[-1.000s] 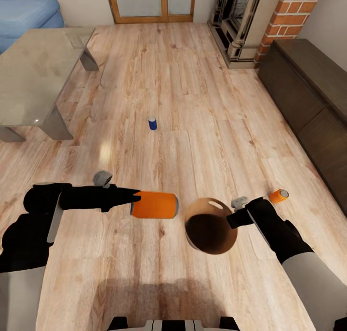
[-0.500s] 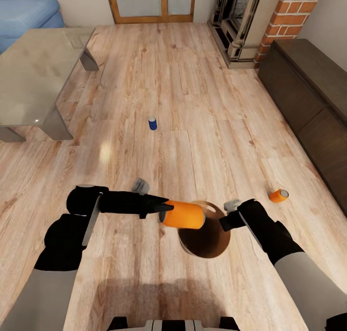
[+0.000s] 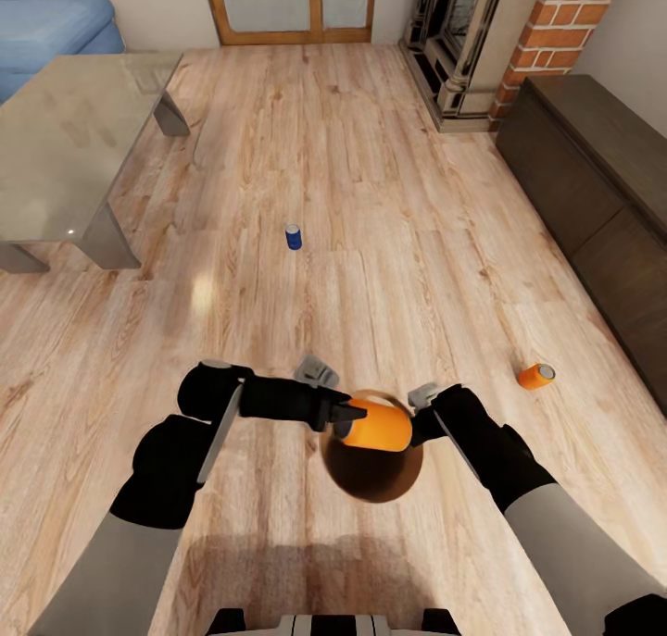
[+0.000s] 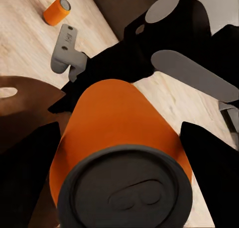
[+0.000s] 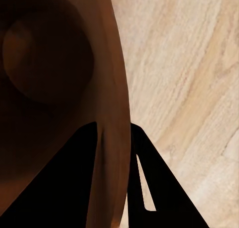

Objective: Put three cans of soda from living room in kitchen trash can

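My left gripper [image 3: 357, 420] is shut on an orange soda can [image 3: 375, 425] held sideways over the mouth of the trash can [image 3: 371, 474]. The same can [image 4: 119, 138] shows end-on between the left fingers. My right gripper [image 3: 419, 423] is shut on the trash can's rim [image 5: 112, 138], one finger inside and one outside, holding the bin above the floor. A second orange can [image 3: 535, 376] stands upright on the floor to the right, also in the left wrist view [image 4: 56, 11]. The dark blue can [image 3: 294, 237] stands upright on the floor ahead.
A glass coffee table [image 3: 65, 136] and blue sofa [image 3: 56, 20] stand at the left. A long dark cabinet [image 3: 602, 201] runs along the right wall, with the brick fireplace [image 3: 556, 25] and glass doors [image 3: 296, 6] at the back.
My left arm has carried the orange can rightward until it hangs over the trash can. My right arm has brought the bin a little leftward toward it.
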Controlling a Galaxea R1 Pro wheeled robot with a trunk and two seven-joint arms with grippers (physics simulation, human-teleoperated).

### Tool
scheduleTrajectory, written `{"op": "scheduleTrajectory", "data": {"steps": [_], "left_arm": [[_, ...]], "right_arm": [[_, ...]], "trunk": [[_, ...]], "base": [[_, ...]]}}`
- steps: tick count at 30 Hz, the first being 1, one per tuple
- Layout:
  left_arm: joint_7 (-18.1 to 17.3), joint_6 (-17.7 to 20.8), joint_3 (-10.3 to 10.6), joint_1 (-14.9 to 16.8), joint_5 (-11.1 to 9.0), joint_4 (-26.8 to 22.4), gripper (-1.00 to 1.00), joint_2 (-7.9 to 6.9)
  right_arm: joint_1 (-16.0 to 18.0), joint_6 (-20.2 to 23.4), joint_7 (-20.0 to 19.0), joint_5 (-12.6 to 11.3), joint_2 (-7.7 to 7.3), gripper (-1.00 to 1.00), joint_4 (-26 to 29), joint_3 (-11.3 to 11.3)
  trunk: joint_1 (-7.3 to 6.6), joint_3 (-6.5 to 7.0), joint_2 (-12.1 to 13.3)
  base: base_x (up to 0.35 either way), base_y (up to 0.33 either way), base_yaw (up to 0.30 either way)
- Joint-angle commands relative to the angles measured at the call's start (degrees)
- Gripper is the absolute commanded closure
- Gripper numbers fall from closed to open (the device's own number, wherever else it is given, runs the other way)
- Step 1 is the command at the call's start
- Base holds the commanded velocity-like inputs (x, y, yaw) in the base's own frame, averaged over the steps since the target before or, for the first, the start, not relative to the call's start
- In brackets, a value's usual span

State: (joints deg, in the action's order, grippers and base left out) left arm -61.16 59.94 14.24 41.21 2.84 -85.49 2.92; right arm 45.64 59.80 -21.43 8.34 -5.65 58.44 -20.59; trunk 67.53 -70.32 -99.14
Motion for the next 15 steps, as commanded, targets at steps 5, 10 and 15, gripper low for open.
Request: {"op": "scheduleTrajectory", "data": {"steps": [5,10,15], "left_arm": [[5.51,0.06,2.43,-0.02,-0.11,1.28,1.0,0.13],[6.28,0.06,4.32,-0.08,-0.11,1.43,1.0,-0.16],[6.77,0.06,5.04,-0.08,-0.07,1.56,1.0,-0.35]], "right_arm": [[0.05,0.2,-0.05,1.17,0.71,1.0,0.01,-0.27],[0.06,0.2,-0.02,2.52,1.05,1.0,0.01,-0.26],[0.05,0.2,-0.02,2.96,1.58,1.0,0.01,-0.3]], "trunk": [[0.0,0.0,0.0],[0.0,0.0,0.0],[0.0,0.0,0.0]], "base": [[0.0,0.0,0.0],[0.0,0.0,0.0],[0.0,0.0,0.0]]}}
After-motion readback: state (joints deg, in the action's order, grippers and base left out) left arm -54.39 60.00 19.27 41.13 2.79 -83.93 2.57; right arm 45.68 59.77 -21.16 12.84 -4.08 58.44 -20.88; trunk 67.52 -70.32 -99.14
